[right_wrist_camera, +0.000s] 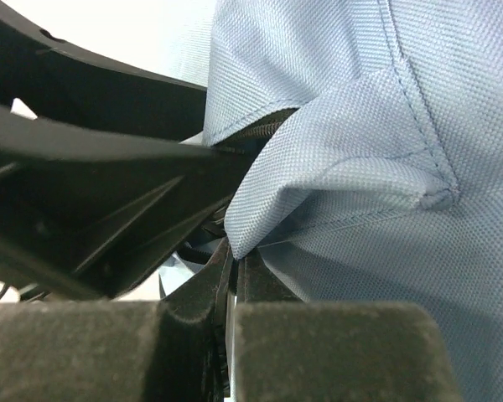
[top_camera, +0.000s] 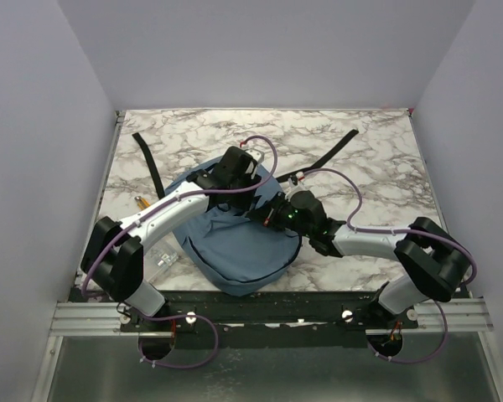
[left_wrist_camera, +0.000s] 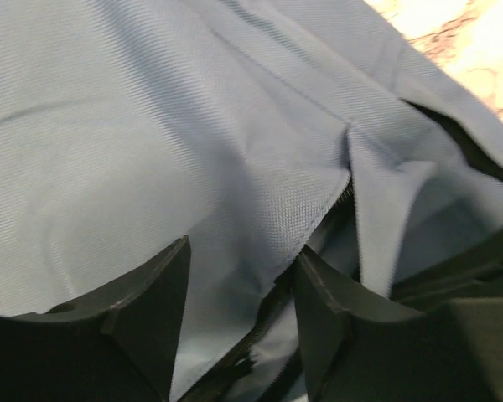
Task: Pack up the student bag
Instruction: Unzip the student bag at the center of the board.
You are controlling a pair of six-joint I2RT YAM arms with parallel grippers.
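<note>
The student bag (top_camera: pixel 235 247) lies in the lower centre of the top view, on the marble table (top_camera: pixel 377 159), with its near side at the table's front edge. Both arms meet over the bag's upper right part. The left gripper (left_wrist_camera: pixel 241 249) stands with jaws parted, and the bag's zip-edged flap runs between its fingers (left_wrist_camera: pixel 151 310). The right gripper (right_wrist_camera: pixel 232 260) is closed, pinching the tip of a fold of bag fabric
</note>
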